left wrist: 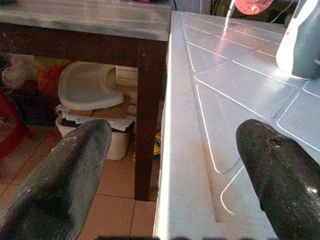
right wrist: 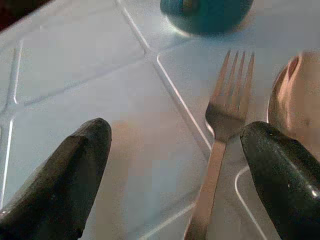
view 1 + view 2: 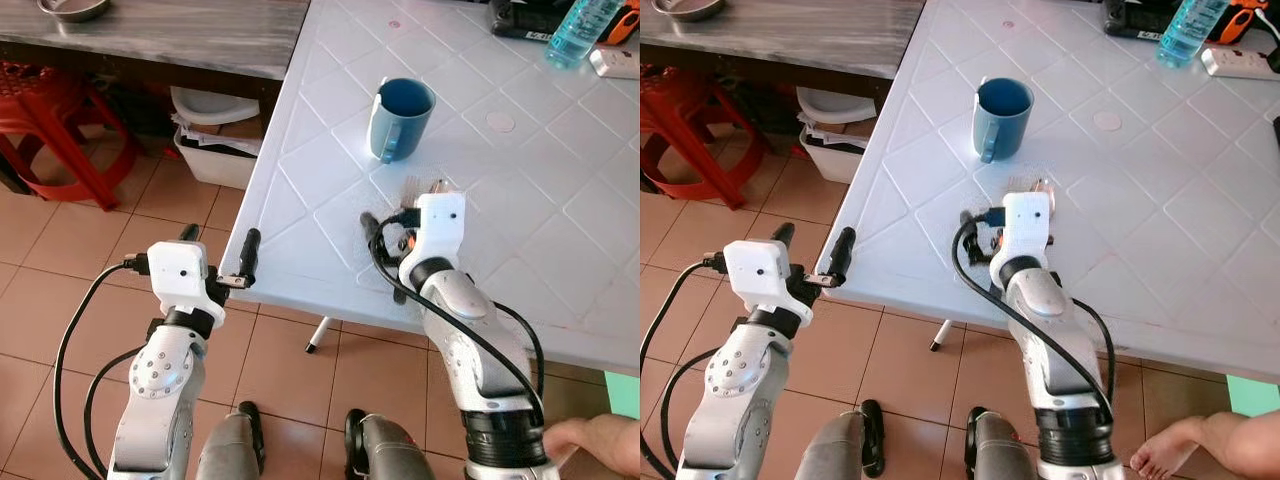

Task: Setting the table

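A blue mug (image 3: 400, 118) stands on the white plastic table (image 3: 330, 150). Just on my side of it lie a metal fork (image 2: 222, 130) and a spoon (image 2: 295, 100), side by side with their heads toward the mug. My right gripper (image 2: 175, 132) hovers low over their handles, open; the fork's handle runs between its fingers, close to one finger (image 2: 280, 170), and the spoon lies by that same finger. My left gripper (image 3: 220, 245) is open at the table's near left edge, holding nothing.
A dark wooden table (image 3: 180, 35) with a metal bowl (image 3: 72, 8) stands to the left, with a white bin (image 3: 215, 140) beneath it and a red stool (image 3: 50, 120) beside it. A water bottle (image 3: 580, 30) and power strip (image 3: 615, 62) sit far right. A person's foot (image 3: 1200, 445) is at lower right.
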